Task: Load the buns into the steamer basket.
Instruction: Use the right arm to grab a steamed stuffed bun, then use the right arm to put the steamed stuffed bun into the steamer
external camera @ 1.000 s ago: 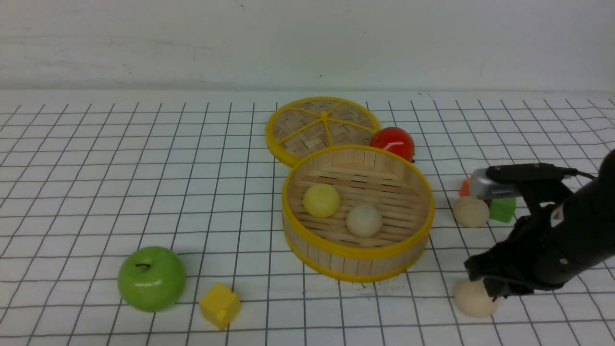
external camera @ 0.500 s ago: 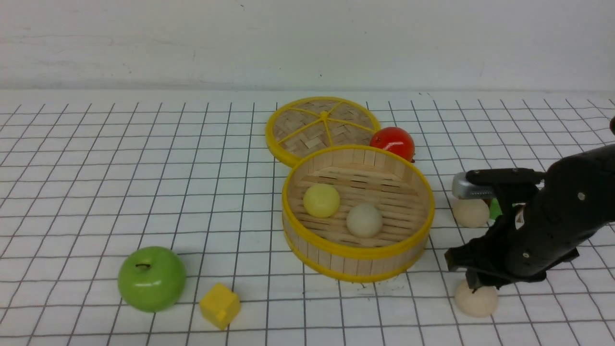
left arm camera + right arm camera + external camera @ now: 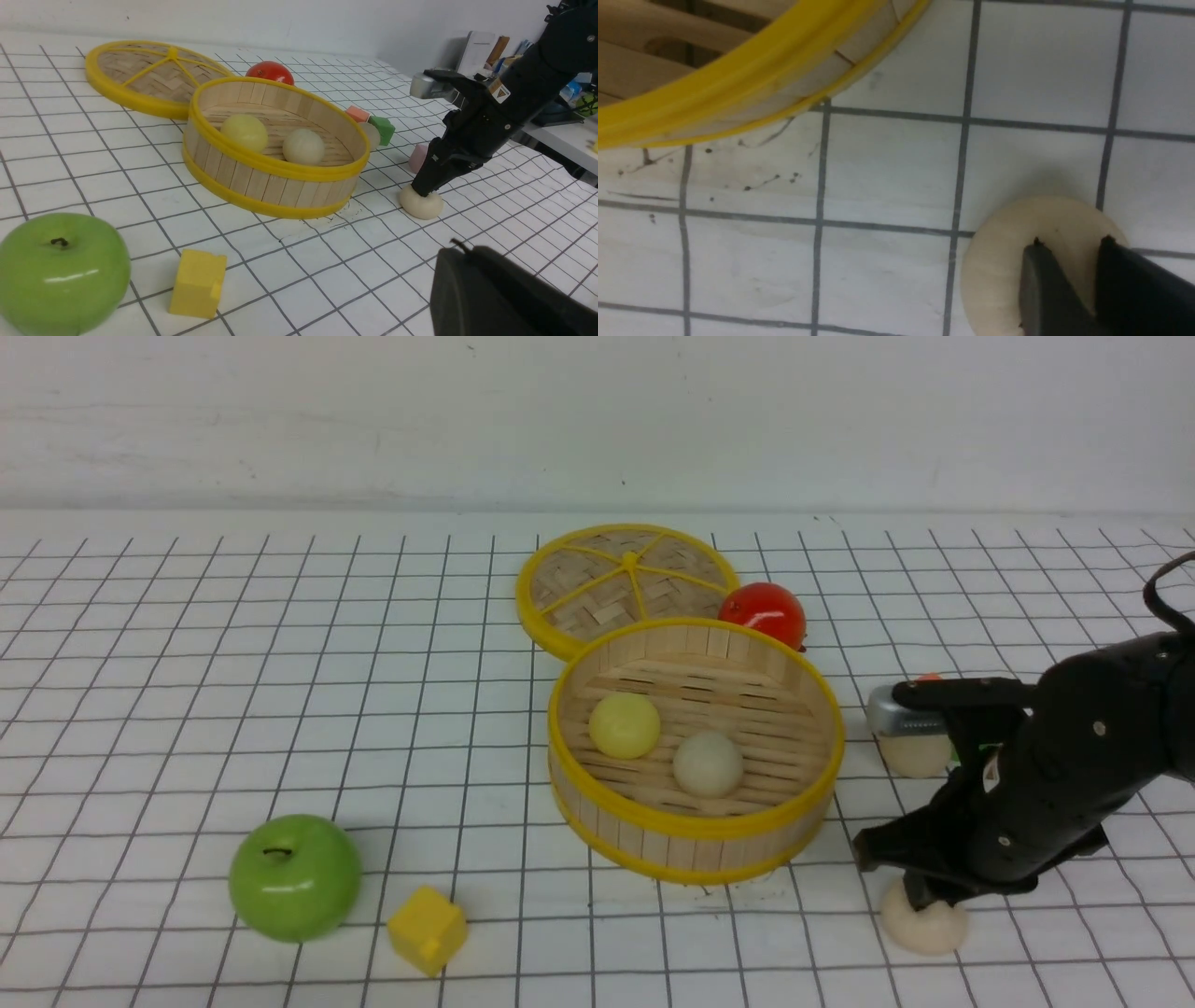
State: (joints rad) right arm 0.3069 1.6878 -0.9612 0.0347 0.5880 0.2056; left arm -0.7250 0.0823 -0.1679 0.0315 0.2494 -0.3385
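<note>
Where right gripper (image 3: 920, 899) pinches nearly closed jaws into top of squashed cream-beige round bun (image 3: 934, 929) beside yellow-rimmed bamboo steamer basket (image 3: 695, 827), we judge bun soft, light; grasp around sides instead.

cream bun (image 3: 929, 929) | yel bun (image 3: 624, 725) | basket (image 3: 695, 829): yel rims | apple (image 3: 295, 877): grn | table (image 3: 187, 663): wht w/ grid
</note>
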